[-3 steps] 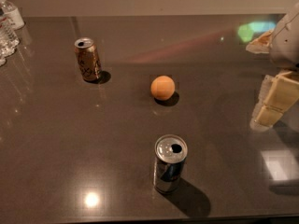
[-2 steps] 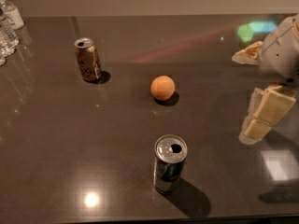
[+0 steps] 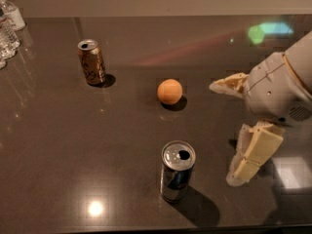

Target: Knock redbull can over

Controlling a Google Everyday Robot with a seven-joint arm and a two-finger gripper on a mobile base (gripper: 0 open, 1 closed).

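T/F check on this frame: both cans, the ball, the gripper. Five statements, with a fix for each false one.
1. The redbull can stands upright on the table. True.
2. The gripper is touching the redbull can. False: it is clear of the can, off toward the right side of the view.
3. The orange ball rests apart from both cans. True.
4. The brown can lies on its side. False: it stands upright, its opened top showing.
5. The gripper's fingers are shut. False: they are open, spread wide apart.
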